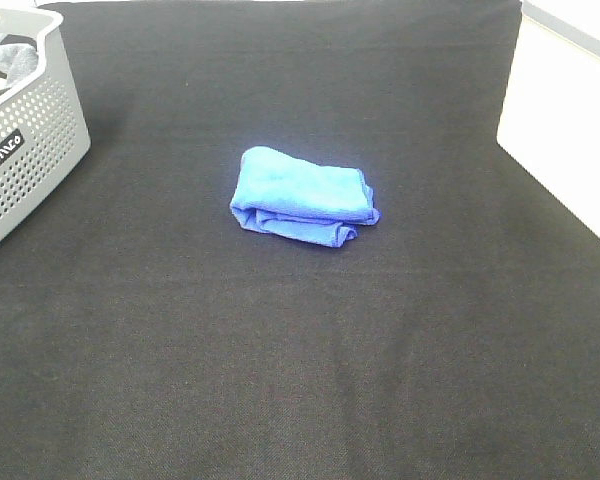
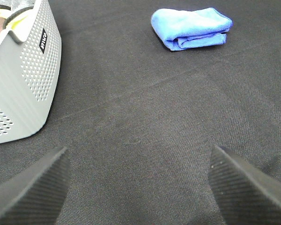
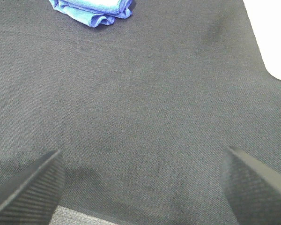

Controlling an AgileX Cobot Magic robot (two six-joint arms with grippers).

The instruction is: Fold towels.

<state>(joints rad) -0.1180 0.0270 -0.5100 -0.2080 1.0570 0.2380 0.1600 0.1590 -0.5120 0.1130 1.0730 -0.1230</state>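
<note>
Exterior high view: a black woven cloth covers the table, with a white bin at its right edge. The blue towel lies folded in a small bundle near the middle — well apart from the grey perforated basket at the left. Left gripper and right gripper both hover with jaws spread wide, holding nothing

We see our right claw spread wide above the dark worktop, well apart from the folded towel.
</note>
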